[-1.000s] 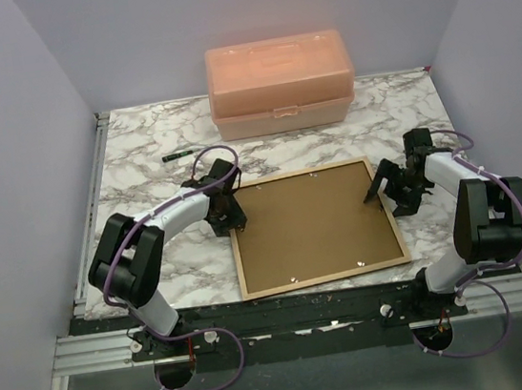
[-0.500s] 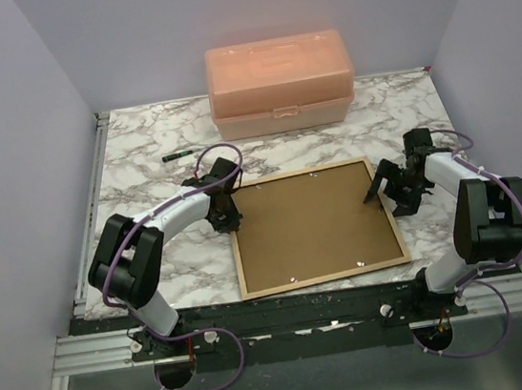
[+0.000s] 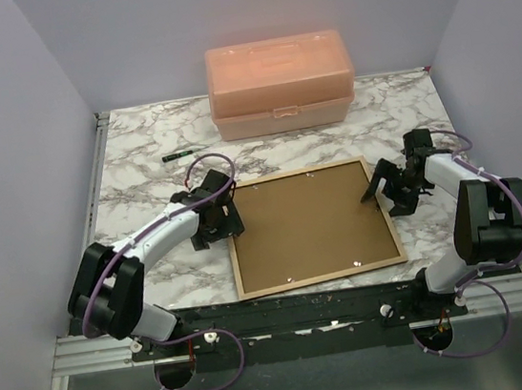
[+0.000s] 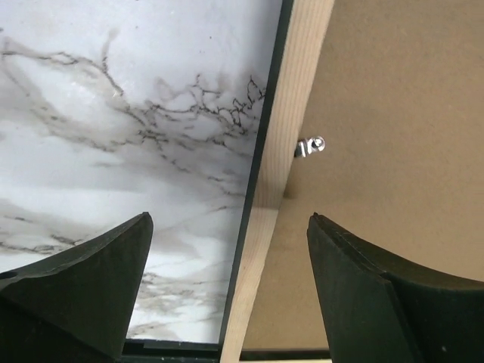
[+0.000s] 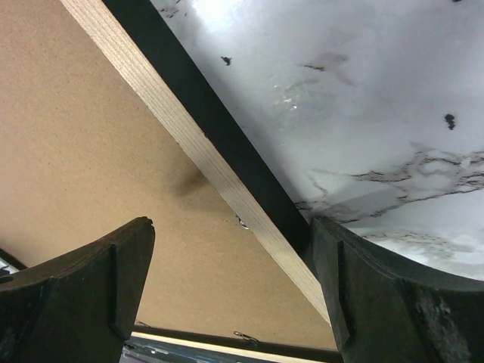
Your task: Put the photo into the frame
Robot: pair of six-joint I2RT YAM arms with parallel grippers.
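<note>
Left gripper (image 4: 229,218) has just gone from pinched to wide open. Its jaws now stand either side of the left rail of the frame (image 3: 322,278), gripping nothing. The left gripper has also risen a little and shifted left, and the frame has slid slightly left on the table (image 3: 141,163). Right gripper (image 5: 233,223) is unchanged: spread wide across the right rail, not holding it. The frame lies face down, wood back up, with the brown backing panel (image 3: 308,222) seated inside. A small metal clip (image 4: 310,146) on the left rail seems to reach over the panel edge. The photo isn't visible in any view; it's probably under the panel, but I can't confirm. My read: the left arm just finished working that clip and let go. The task looks nearly done, with the remaining clips still to check.
</note>
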